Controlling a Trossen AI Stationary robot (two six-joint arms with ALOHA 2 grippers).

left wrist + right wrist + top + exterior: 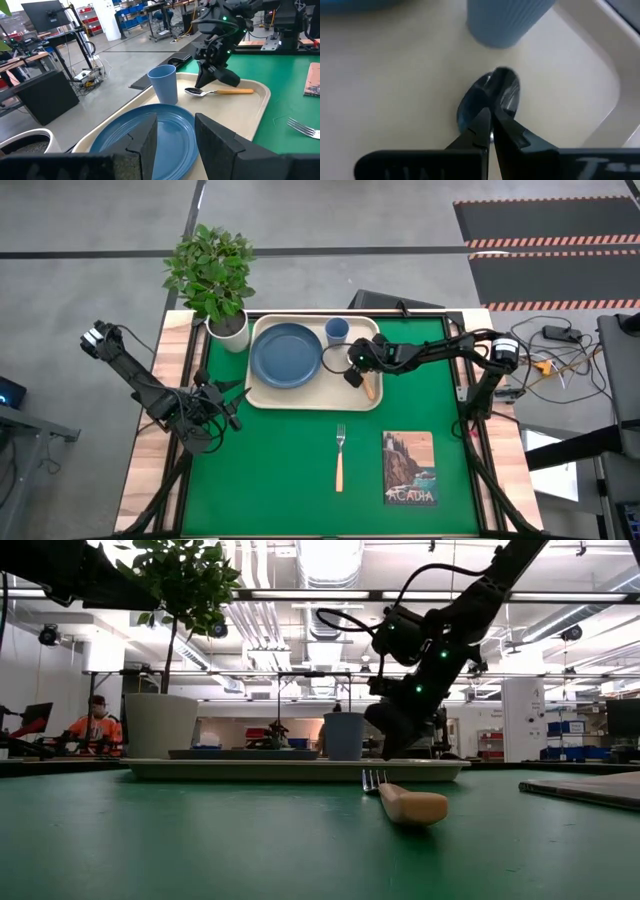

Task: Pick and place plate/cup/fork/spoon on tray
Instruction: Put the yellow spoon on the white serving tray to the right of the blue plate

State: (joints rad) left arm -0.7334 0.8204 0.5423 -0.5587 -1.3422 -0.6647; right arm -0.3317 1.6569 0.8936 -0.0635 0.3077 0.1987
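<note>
The cream tray (310, 395) lies at the table's far middle. On it rest the slate-blue plate (286, 356), the light-blue cup (337, 330), upright, and the spoon (215, 91), flat near the tray's right end. My right gripper (353, 370) is down on the tray, shut on the spoon just behind its bowl (490, 97). The fork (340, 455) lies on the green mat nearer the front, tines toward the tray. My left gripper (228, 395) is open and empty, off the tray's left front corner, facing the plate (170, 120). My right gripper pinches the spoon's thin neck (492, 112) between its two fingertips, right behind the bowl. The fingers come down slanting from the table's right side. The spoon lies flat on the tray floor beside the cup (510, 20), its wooden handle (232, 91) toward the tray's right rim.
A plant in a white pot (225, 330) stands at the tray's far left corner. The ACADIA picture card (409, 467) lies front right, beside the fork. A person in orange (95, 725) sits far behind the table.
</note>
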